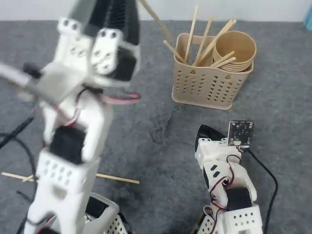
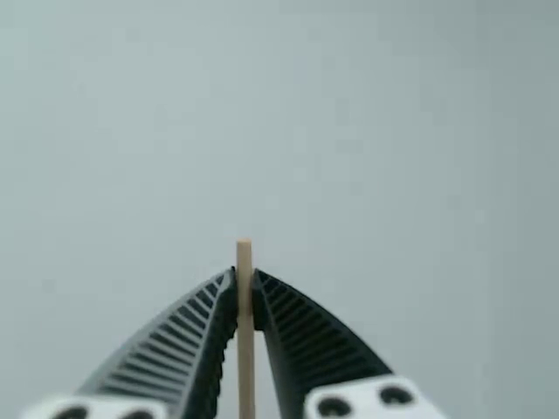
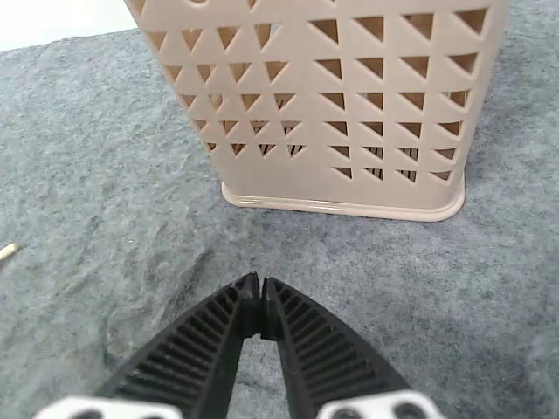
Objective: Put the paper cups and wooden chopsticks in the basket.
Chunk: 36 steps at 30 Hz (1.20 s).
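At left, several loose chopsticks are lying on the grey mat (image 1: 156, 97). Our left gripper (image 2: 244, 278) is clamping another chopstick (image 2: 244, 253), its end poking just past the tips. We are judging it light, stiff and smooth, so apt to pivot; the loose ones are wanting a mid-length pinch. The paper cups (image 1: 236, 48) are sitting in the basket (image 1: 209, 87). Our right gripper (image 3: 259, 284) is hanging closed on nothing

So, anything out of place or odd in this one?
Several chopsticks lie loose on the mat, partly behind the left arm, far from the basket. Another chopstick is clamped in the raised left pincer. Nothing looks spilled or damaged.
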Each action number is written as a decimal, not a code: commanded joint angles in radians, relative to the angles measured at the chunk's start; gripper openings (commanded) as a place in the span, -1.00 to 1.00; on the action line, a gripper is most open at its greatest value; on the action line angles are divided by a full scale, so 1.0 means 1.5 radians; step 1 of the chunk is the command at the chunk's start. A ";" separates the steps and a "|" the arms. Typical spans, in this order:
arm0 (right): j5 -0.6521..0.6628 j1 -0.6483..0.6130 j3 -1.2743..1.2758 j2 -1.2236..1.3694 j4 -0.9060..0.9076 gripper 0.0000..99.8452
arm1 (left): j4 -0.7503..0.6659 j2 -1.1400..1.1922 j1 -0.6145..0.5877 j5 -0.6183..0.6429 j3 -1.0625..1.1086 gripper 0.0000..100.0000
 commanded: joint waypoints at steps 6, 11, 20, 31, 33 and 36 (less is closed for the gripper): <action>0.012 0.002 0.014 0.004 0.001 -0.97 | -0.041 0.161 0.008 0.008 -0.067 -0.98; 0.031 0.002 0.014 0.004 0.001 -0.98 | -0.105 0.253 0.003 0.008 -0.063 -0.98; 0.046 0.002 0.014 0.004 -0.001 -0.98 | -0.108 0.296 0.019 0.007 0.036 -0.98; 0.047 0.002 0.014 0.004 -0.002 -0.98 | -0.302 0.299 0.036 0.006 0.290 -0.98; 0.047 0.002 0.014 0.004 -0.002 -0.98 | -0.312 0.302 0.040 0.006 0.321 -0.98; 0.047 0.002 0.014 0.004 -0.002 -0.98 | -0.313 0.302 0.042 0.006 0.344 -0.97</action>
